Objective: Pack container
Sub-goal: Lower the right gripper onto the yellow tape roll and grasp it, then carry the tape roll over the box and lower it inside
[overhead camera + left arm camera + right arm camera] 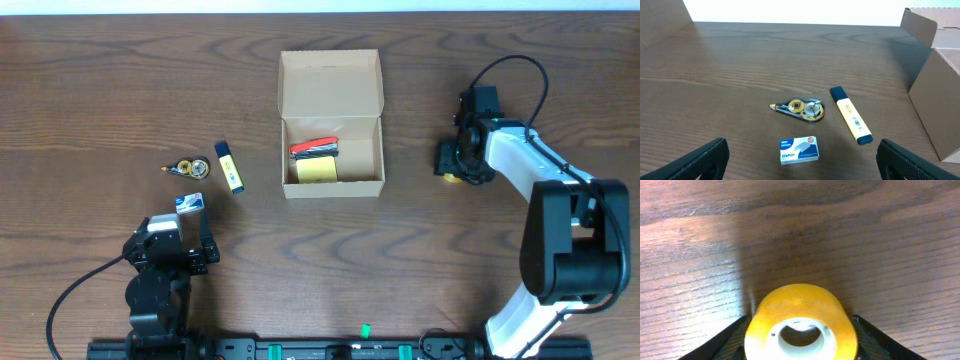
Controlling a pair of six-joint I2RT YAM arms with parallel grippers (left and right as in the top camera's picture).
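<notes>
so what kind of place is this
Likely a robot test bench in a lab or office: wood-grain table, a white-and-black robot arm, a cardboard box, and stationery like a staples box, highlighter and tape roll.

Near the left end of the black base rail (300,350), an all-black arm (160,275) with a looping black cable (85,275). Near its right end, a white-shelled arm (520,160) with black joints and a black cable (520,58). Black fingers on left gripper (802,160) and right gripper (800,340).

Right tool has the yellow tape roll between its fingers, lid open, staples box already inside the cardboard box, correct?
No. The staples box lies on the table, outside the cardboard box; the left wrist view shows it. The rest, tape roll included, is right.
</notes>
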